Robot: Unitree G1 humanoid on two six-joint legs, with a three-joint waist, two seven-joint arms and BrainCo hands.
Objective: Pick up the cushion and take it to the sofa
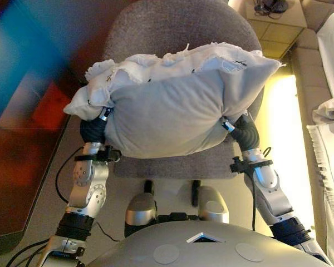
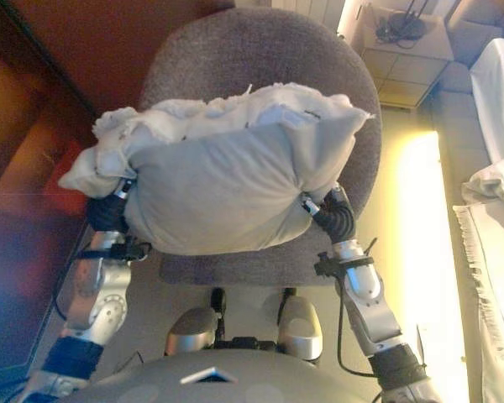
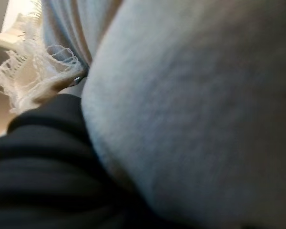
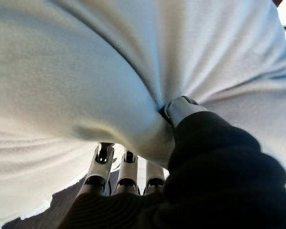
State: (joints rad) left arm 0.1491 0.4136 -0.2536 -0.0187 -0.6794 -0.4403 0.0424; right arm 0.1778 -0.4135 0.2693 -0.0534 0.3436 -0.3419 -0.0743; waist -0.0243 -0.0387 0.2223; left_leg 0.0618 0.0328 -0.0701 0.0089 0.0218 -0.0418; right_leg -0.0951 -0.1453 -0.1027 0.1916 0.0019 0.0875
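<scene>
A pale grey cushion (image 1: pixel 172 111) with a white frilled edge is held up between my two hands, over the seat of a grey upholstered chair (image 1: pixel 156 28). My left hand (image 1: pixel 93 129) presses against the cushion's left end; its dark cover and silver thumb tip show, also in the left wrist view (image 3: pixel 43 157), where the cushion (image 3: pixel 205 119) fills the picture. My right hand (image 1: pixel 246 133) is at the cushion's right end. In the right wrist view its fingers (image 4: pixel 126 171) reach under the cushion (image 4: pixel 86 71) and its thumb (image 4: pixel 181 109) digs into the cloth.
A dark wooden tabletop (image 1: pixel 22 167) runs along the left. White fringed cloth on furniture (image 1: pixel 328 139) lies at the right, beyond a bright strip of floor (image 1: pixel 284 139). A small stand with cables (image 1: pixel 273 14) is at the top right.
</scene>
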